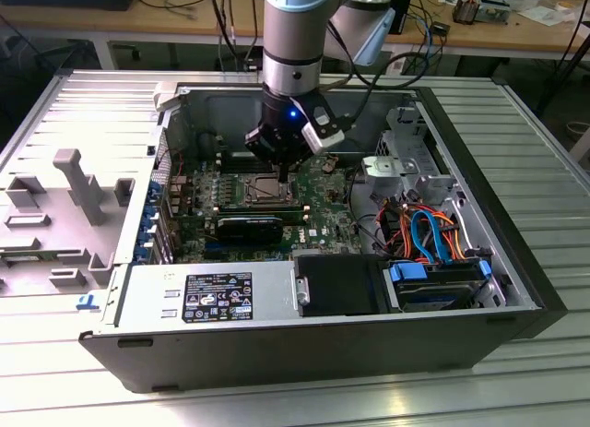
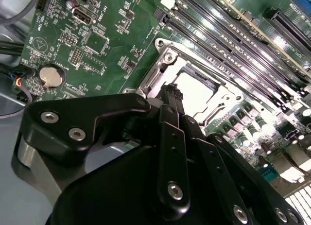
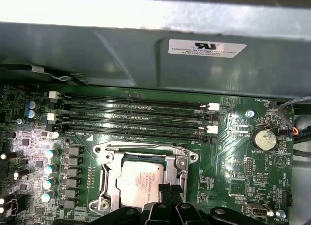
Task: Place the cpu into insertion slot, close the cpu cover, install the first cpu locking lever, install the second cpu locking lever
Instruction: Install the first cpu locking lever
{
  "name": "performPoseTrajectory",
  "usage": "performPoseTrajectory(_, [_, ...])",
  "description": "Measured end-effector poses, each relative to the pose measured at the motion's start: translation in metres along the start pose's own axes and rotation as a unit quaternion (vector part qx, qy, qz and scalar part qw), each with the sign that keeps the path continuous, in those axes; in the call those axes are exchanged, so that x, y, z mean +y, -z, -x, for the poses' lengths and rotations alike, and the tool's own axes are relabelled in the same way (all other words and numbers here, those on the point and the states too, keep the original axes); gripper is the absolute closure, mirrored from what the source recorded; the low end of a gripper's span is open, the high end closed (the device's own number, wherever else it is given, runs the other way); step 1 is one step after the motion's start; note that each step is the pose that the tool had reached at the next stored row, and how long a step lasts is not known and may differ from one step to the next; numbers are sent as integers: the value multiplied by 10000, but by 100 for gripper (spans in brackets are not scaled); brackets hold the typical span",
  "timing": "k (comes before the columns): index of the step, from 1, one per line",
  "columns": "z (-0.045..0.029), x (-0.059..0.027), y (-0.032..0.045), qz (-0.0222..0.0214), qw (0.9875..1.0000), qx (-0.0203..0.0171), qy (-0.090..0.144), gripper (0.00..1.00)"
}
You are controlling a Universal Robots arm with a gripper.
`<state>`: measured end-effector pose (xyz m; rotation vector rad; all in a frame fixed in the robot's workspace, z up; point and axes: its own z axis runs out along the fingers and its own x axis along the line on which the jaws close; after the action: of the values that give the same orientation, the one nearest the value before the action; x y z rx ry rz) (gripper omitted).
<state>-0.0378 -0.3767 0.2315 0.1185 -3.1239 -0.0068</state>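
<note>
- Ribbed grey metal tabletop (image 1: 516,160) carries an open computer case (image 1: 323,349), with a wooden bench and cables behind it.
- Inside the case lies a green motherboard (image 3: 233,152), with long memory slots (image 3: 131,118) beside the socket and a round coin battery (image 3: 265,138) near one edge.
- The cpu (image 3: 141,183) sits flat in the insertion slot (image 2: 201,96), its dull silver top facing up.
- The cpu cover (image 3: 109,174) lies down around the chip, framing it.
- The gripper (image 2: 171,91) hangs directly over the socket, its black fingers (image 3: 170,193) drawn narrow, tips close together at the chip's edge, holding nothing.
- In the exterior view the arm (image 1: 293,40) stands upright over the board.
</note>
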Motion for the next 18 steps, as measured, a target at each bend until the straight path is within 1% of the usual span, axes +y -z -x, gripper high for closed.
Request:
performPoseTrajectory(5, [-2, 0, 87, 3, 10000, 0, 0, 89])
performPoseTrajectory(18, [-2, 0, 95, 3, 10000, 0, 0, 89])
